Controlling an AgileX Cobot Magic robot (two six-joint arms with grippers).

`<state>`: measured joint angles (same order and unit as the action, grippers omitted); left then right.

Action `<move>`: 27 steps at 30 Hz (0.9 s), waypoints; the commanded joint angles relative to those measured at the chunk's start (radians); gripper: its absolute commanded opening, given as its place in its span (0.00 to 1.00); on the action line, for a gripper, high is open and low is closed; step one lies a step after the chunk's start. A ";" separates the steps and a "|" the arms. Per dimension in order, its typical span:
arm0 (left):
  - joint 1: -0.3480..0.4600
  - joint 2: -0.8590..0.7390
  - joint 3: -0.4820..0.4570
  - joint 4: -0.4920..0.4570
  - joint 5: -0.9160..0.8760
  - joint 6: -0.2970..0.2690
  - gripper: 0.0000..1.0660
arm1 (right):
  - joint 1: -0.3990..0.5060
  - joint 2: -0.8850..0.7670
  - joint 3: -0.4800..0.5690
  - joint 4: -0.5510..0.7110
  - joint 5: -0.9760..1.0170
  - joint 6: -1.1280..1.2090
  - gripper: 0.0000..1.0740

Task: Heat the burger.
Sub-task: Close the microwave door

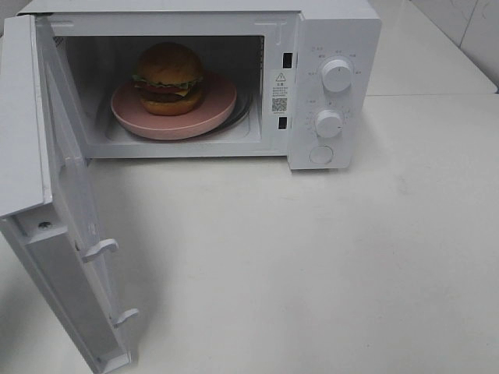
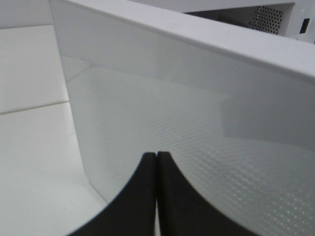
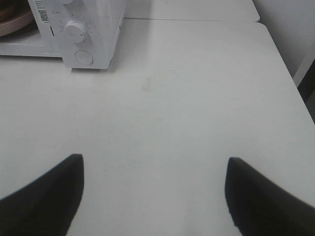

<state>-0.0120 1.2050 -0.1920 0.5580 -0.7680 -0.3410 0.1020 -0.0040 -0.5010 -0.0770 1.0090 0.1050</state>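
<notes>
Loaded: burger [image 1: 170, 76] sat on plate [image 1: 204, 118] inside microwave [image 1: 335, 31]; door [image 1: 70, 202] hung open toward 8 o'clock, closing and dials [image 1: 337, 75] pending; left gripper [image 2: 156, 157] pinched together, right gripper [image 3: 153, 160] spread, empty.

The microwave [image 1: 331, 31] bears a warning triangle [image 1: 281, 78] and QR code [image 1: 279, 104] (lettering illegible).

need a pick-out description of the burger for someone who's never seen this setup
Start at the white microwave on the table, its door swung open on the left. Inside the cavity lies a round pink plate, and the burger stands on it. It is the only golden-brown domed thing there, with a green lettuce frill.
</notes>
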 commanded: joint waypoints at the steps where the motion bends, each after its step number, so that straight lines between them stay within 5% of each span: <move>1: -0.039 0.019 -0.019 0.002 -0.030 0.003 0.00 | -0.007 -0.026 0.002 -0.004 -0.015 -0.006 0.71; 9: -0.159 0.098 -0.049 -0.146 -0.032 0.030 0.00 | -0.007 -0.026 0.002 -0.004 -0.015 -0.006 0.71; 11: -0.239 0.140 -0.073 -0.232 -0.030 0.093 0.00 | -0.007 -0.026 0.002 -0.004 -0.015 -0.006 0.71; 27: -0.486 0.351 -0.261 -0.545 -0.029 0.229 0.00 | -0.007 -0.026 0.002 -0.004 -0.015 -0.006 0.71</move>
<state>-0.4910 1.5540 -0.4370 0.0360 -0.7850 -0.1260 0.1020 -0.0040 -0.5010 -0.0770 1.0090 0.1050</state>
